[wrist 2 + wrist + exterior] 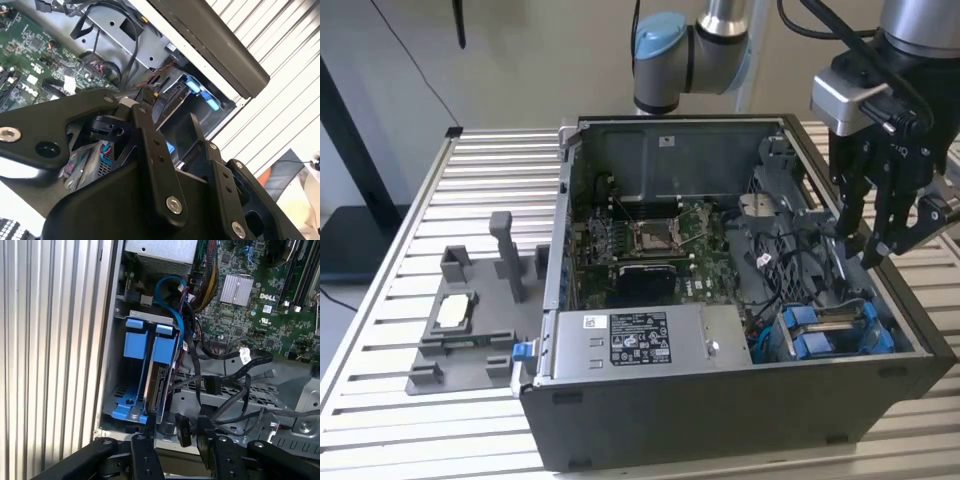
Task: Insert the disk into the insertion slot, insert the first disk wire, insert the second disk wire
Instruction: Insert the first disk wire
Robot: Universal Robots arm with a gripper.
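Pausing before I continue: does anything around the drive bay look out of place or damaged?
Nothing looks damaged or spilled. The disk sits in the insertion slot in its blue carrier. Loose black cables sprawl across the case floor beside it, their connectors seemingly unplugged.

The disk (156,390) is standing on edge inside the insertion slot (111,390), just ahead of the gripper (176,432). Its bright blue carrier is framing the silver-grey body, and its connector edge is facing the gripper. The boxy grey sheet-metal slot is sitting open-topped. Black disk wires (220,385) are trailing loose just beside it.
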